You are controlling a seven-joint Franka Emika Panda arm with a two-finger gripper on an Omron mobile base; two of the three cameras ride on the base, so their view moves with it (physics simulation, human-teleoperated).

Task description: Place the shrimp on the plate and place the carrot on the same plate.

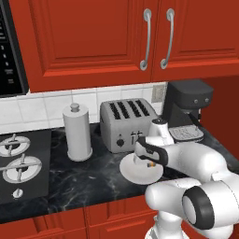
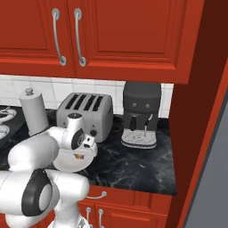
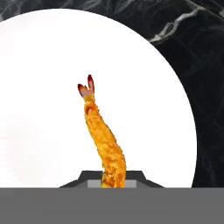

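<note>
— Orange against white is what your hand view gives you: the shrimp (image 3: 104, 140) rises from between the fingers (image 3: 111, 179) with its red-tipped tail pointing away, and the plate (image 3: 39, 87) spreads behind it. What do the base views add?

— Context, mostly. In your left base view the plate (image 1: 135, 173) sits on the black marble counter (image 1: 79, 182), in front of the silver toaster (image 1: 125, 122) and to the right of the white paper towel holder (image 1: 78, 132). A stove burner (image 1: 21, 161) lies at the far left, and a dark coffee machine (image 1: 186, 109) stands behind the arm. The shrimp (image 1: 151, 164) there is just a small orange speck under the hand.

— And the right base view?

— It shows you the same plate (image 2: 73, 164) mostly hidden by the arm, with the shrimp (image 2: 79, 155) as a tiny orange bit below the hand. You also see the coffee machine (image 2: 140, 113) whole and red cabinets (image 2: 129, 35) above.

— How is the arm posed?

— Folded low: the elbow bulks in the foreground, the forearm reaches forward, and the hand points down over the plate.

— Are the fingers closed?

— Yes, pinched tight on the shrimp's thick end, holding it above the plate. You cannot tell whether its tail touches the plate.
</note>
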